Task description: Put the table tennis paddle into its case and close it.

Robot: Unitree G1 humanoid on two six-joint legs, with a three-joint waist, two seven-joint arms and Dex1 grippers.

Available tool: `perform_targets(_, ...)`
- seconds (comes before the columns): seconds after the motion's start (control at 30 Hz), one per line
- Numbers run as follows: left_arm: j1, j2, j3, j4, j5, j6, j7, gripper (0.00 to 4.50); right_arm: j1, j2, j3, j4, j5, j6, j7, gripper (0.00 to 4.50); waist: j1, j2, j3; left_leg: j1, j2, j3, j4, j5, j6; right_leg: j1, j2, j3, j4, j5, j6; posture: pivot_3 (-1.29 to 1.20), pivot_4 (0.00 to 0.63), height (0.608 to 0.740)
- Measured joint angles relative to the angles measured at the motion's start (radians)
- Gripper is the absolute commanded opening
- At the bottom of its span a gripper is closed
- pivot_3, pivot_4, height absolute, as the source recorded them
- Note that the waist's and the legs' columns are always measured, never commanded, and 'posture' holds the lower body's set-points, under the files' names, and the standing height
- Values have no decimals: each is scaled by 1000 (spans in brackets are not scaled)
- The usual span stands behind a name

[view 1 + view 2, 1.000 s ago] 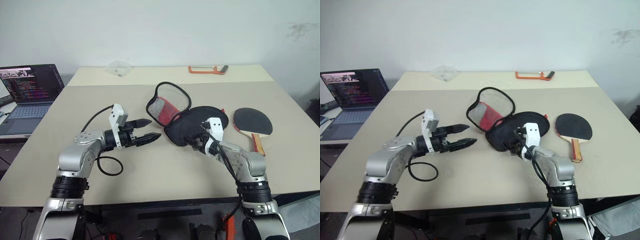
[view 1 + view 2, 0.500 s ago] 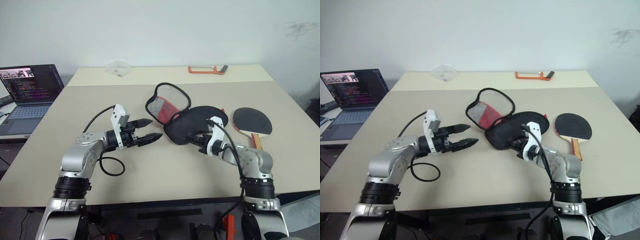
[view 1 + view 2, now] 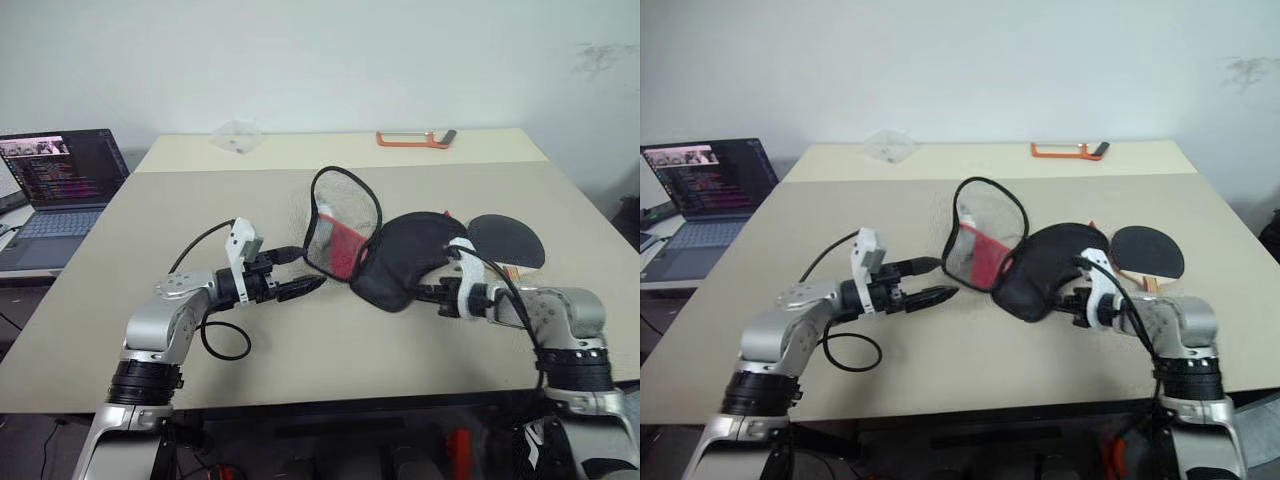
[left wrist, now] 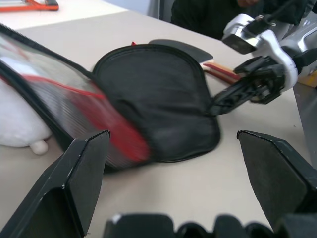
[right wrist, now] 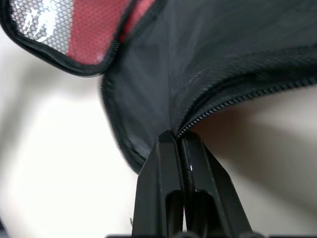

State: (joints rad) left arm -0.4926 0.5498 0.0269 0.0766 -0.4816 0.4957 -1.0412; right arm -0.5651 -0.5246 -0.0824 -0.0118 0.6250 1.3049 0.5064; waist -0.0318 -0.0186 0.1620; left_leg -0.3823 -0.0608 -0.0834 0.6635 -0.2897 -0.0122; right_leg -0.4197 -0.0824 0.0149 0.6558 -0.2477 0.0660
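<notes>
Laptop (image 3: pixel 60 180) sits open at the far left, on a lower desk beside the tan surface (image 3: pixel 250 200) that carries the rest. Moving right, we see the left gripper (image 3: pixel 295 272) hovering just above that surface with its jaws spread wide and empty, pointing toward the case (image 3: pixel 385 255) and stopping just short of its raised flap. At the back edge, a crumpled clear plastic piece (image 3: pixel 237 136) lies left of centre. The case lies open in the middle: its mesh-and-red flap stands nearly upright, rimmed by a black zipper edge, while the black half bulges beside it. In the left wrist view we see the black half lifted slightly at one side. Further right, the right gripper (image 3: pixel 1072 296) has its jaws pressed together on the zipper edge of the case's black half; the right wrist view shows the fabric pinched between the two fingers (image 5: pixel 163 198). Behind the case and right arm lies the table tennis paddle (image 3: pixel 508 240), flat on the surface, outside the case, partly hidden. An orange-framed tool (image 3: pixel 412 139) rests at the far back right.
</notes>
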Motion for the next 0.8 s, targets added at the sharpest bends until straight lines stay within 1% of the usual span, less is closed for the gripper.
perform_targets(0.1, 4, 0, -2, -8, 0, 0, 0, 4500, -15, -61, 32, 32, -26, -36, 47, 41, -2, 0, 0, 1, 0, 1, 1, 0, 0, 0, 0, 1, 2, 0, 0, 0, 150, 740)
perform_targets(0.23, 4, 0, -5, -20, 0, 0, 0, 4500, -85, -114, 88, 129, -94, -129, 110, 41, -3, 0, 0, 1, 1, 2, 1, 0, 0, 0, 0, 1, 3, 0, 0, 0, 150, 740)
perform_targets(0.57, 5, -3, -23, -31, 1, 2, 1, 4500, -226, -123, 148, 379, -233, -306, 192, 41, 0, 0, 0, 0, 1, 2, 1, 1, -1, 0, 0, 1, 1, 0, 0, 0, 150, 740)
perform_targets(0.67, 5, -3, -24, -32, 1, 2, 0, 4500, -252, -124, 148, 444, -271, -358, 199, 640, 0, 0, 0, 0, 1, 2, 1, 2, -4, 0, -1, 1, 1, 0, 0, 0, 150, 740)
perform_targets(0.73, 5, -3, -24, -32, 1, 2, 0, 4500, -262, -124, 146, 475, -292, -381, 208, 1262, 0, 0, 0, 0, 1, 2, 1, 2, -4, -1, -1, 1, 1, 0, 0, 0, 150, 740)
perform_targets(0.8, 5, -3, -25, -33, 1, 2, 0, 4500, -273, -125, 145, 496, -304, -402, 213, 1994, -1, 0, 0, 0, 1, 2, 1, 2, -4, -1, -1, 1, 1, 0, 0, 0, 150, 740)
